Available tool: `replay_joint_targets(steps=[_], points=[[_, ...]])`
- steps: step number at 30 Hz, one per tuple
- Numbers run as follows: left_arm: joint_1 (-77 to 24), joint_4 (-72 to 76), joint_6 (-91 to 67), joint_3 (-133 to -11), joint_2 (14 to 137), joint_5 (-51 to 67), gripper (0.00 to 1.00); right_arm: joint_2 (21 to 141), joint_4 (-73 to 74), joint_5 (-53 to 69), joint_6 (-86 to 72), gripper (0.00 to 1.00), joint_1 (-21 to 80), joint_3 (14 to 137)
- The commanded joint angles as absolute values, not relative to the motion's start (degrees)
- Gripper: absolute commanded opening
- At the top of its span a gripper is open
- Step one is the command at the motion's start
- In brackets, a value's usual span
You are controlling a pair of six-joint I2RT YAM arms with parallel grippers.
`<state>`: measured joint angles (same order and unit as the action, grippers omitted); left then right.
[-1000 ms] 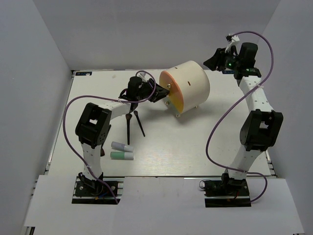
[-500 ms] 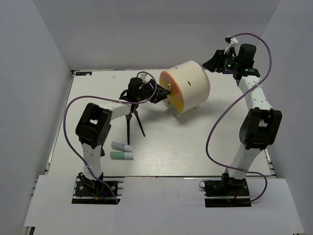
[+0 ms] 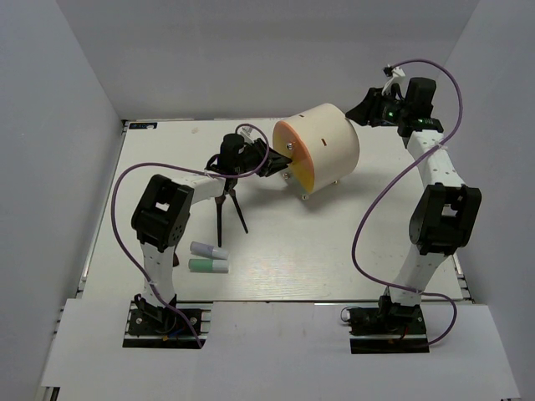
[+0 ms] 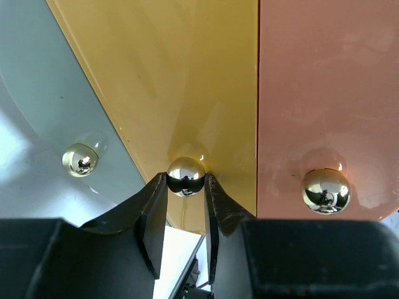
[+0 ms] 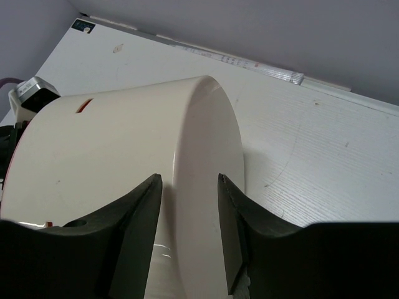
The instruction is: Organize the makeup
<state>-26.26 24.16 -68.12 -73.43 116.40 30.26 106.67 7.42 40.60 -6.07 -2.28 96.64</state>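
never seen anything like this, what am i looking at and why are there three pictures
These are two robot arms bolted to a white table. The wide picture comes from a fixed camera above and behind them. The other two come from small cameras on each wrist, looking past that arm's own claw.

On the table lie two black brushes, a lavender tube, a mint tube and a big cream drum on its side.

The left claw is pinched on the middle gold knob of the yellow panel on the drum's face. The right claw is partly open, with the drum's back edge between its fingers.
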Motion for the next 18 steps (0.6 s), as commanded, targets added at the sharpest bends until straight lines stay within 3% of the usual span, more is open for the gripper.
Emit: replay_joint_targets(steps=[1,18], points=[[-26.7,25.0,-67.9,-72.9,115.8,30.9,0.24,107.1,7.6,41.4,-6.5,0.47,-2.4,96.4],[-25.0,22.2,-65.1,-65.6,108.5,29.8,0.18,107.2,8.4,40.2,-5.4,0.50,-2.6,96.1]])
